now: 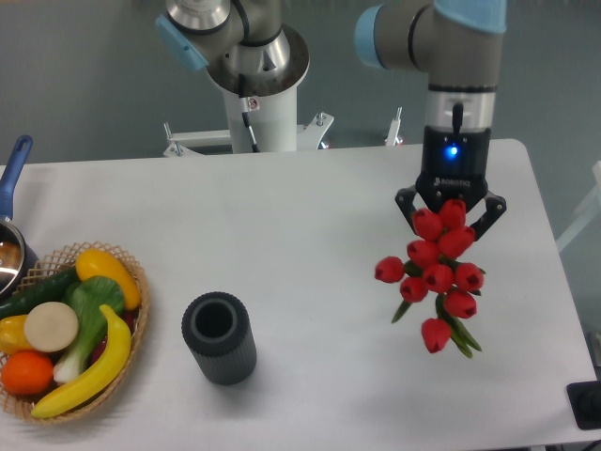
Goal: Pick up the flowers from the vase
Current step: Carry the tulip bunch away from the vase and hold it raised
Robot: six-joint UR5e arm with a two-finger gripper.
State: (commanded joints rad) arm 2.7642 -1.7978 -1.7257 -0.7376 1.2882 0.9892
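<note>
The flowers [438, 275] are a bunch of red tulip buds with green stems, at the right side of the table. My gripper [450, 218] is directly over the bunch's upper end and shut on it, with the fingers on either side of the top buds. The rest of the bunch hangs or lies below the gripper towards the table's front. The vase [219, 337] is a dark ribbed cylinder with an open, empty round mouth, standing upright at the front left-centre, well apart from the gripper.
A wicker basket [130, 266] of plastic fruit and vegetables sits at the left front edge. A pot with a blue handle [13, 169] is at the far left. The robot base [261, 103] stands behind the table. A dark object [587, 404] is at the front right corner.
</note>
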